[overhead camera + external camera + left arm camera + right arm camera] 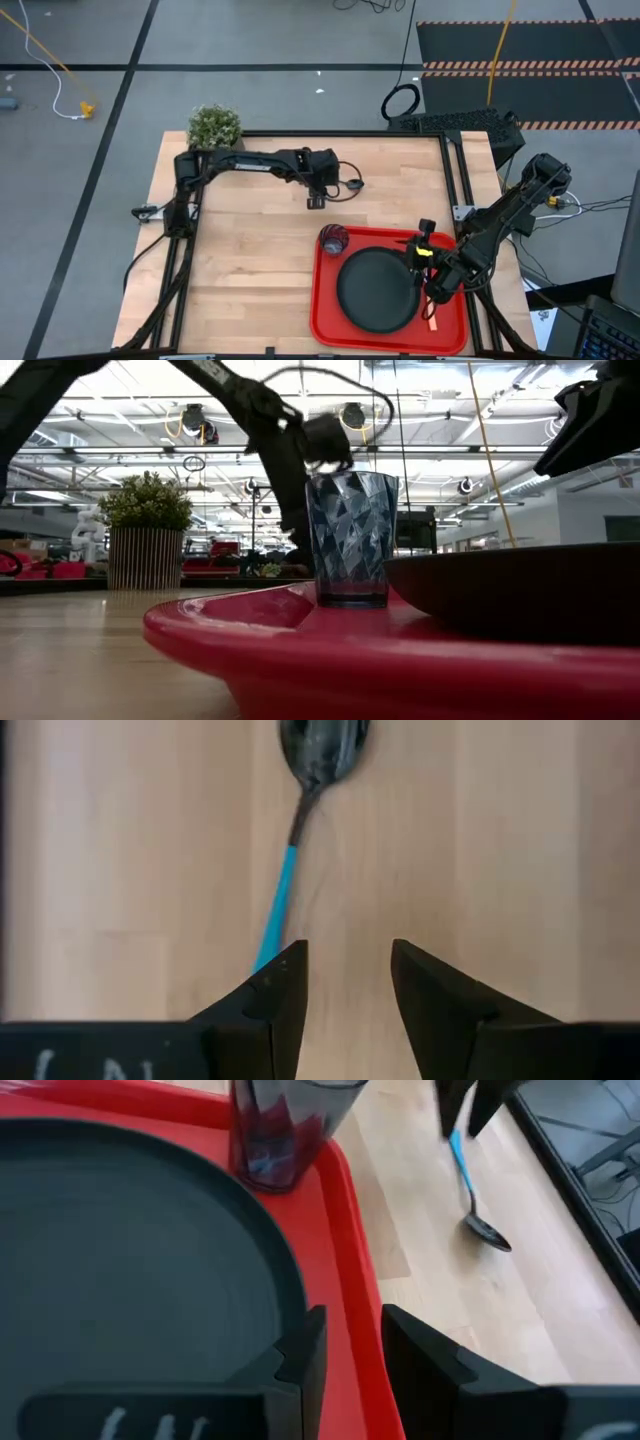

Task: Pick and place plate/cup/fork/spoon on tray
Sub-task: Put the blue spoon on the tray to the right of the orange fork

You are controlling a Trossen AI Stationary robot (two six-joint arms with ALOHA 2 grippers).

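On the left, the left gripper hangs over the bare counter, above the near end of the spoon. Its fingers stand parted, the left one over the light blue handle tip, and hold nothing. The spoon lies flat on the wood, behind the tray and well apart from it, with its dark bowl pointing away from the gripper.

The step in hand appears to be the spoon pickup. To do it well, the handle should sit centred between the fingers rather than under one of them. The fingers should reach the wood before they close, since the handle is thin and lies flush.

On the tray, the cup stands upright in the far left corner, and the plate lies flat beside it.

On the right, the right gripper waits well above the tray at the plate's edge. Its fingers are slightly apart and empty. The fork seems to lie on the tray's right side under this arm, but only its orange end shows.
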